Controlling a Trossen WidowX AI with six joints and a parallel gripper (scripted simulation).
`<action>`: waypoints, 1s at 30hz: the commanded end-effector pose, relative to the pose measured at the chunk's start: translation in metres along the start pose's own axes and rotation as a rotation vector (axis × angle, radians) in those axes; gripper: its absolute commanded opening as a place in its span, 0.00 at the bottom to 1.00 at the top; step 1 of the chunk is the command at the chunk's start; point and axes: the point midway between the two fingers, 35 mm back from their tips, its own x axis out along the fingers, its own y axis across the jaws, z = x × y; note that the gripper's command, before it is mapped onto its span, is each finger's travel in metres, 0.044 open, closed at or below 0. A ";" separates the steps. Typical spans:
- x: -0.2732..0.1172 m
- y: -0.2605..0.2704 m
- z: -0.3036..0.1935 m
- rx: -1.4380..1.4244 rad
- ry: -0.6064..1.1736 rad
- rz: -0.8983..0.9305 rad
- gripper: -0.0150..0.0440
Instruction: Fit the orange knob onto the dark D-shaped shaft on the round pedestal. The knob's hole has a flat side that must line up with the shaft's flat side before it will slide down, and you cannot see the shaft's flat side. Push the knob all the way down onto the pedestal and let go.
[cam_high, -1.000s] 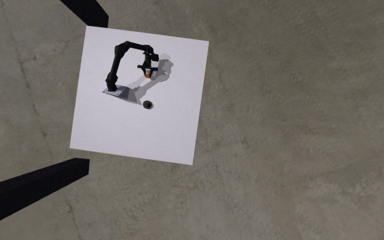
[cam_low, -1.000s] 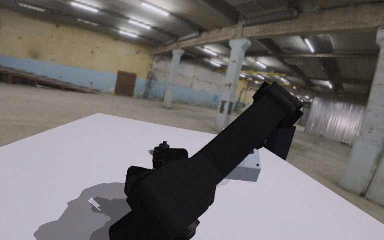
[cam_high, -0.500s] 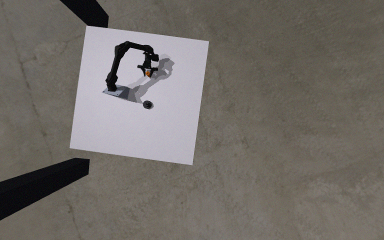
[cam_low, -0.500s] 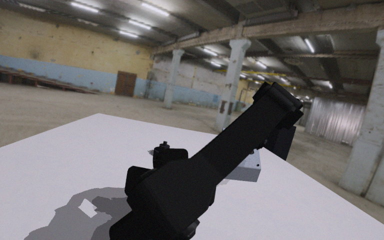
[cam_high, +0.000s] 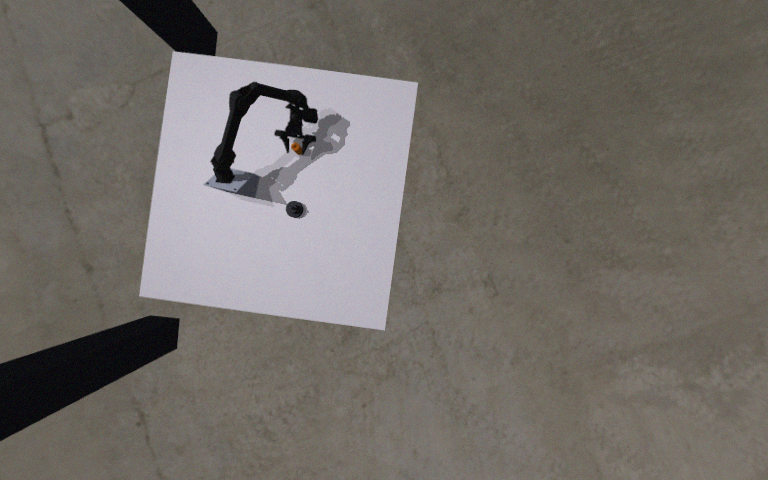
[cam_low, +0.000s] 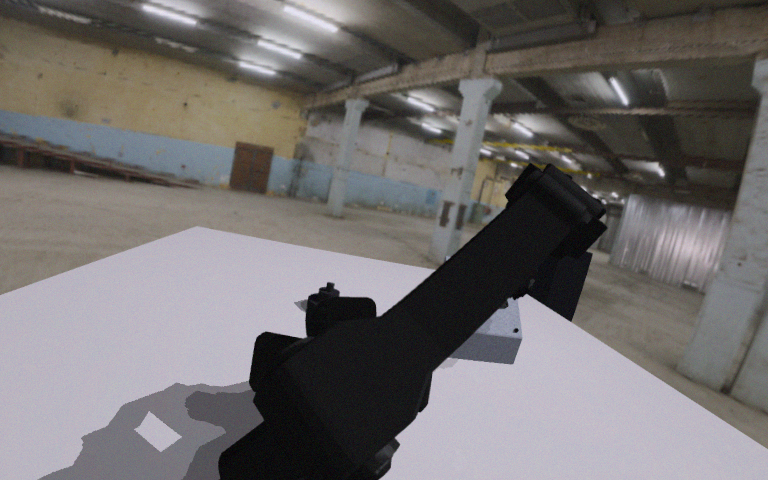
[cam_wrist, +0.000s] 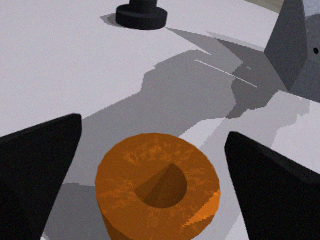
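Note:
The orange knob (cam_high: 296, 147) (cam_wrist: 117, 175) is between the fingers of my gripper (cam_high: 296, 152) (cam_wrist: 155, 132), which is open, with a gap on both sides of the knob in the wrist view. The knob's end with the D-shaped hole faces the wrist camera. I cannot tell whether its base touches the table. The round dark pedestal (cam_high: 289, 211) (cam_wrist: 141, 20) stands apart from the knob, at the top of the wrist view. Its shaft (cam_low: 330, 287) (cam_wrist: 143, 3) is bare. The arm hides the knob and fingers in the exterior view.
The arm's grey base block (cam_high: 214, 182) (cam_low: 487, 346) (cam_wrist: 287, 45) stands near the pedestal, at the right edge of the wrist view. The arm's shadow lies across the white table (cam_high: 254, 254) (cam_low: 566, 407). Two black beams (cam_high: 192, 33) (cam_high: 101, 362) reach in from the left in the top view.

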 end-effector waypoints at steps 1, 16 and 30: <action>0.000 0.000 0.000 0.000 0.000 0.000 1.00; -0.030 -0.003 0.076 -0.003 0.053 0.083 1.00; -0.017 -0.008 0.080 0.024 0.740 -0.109 1.00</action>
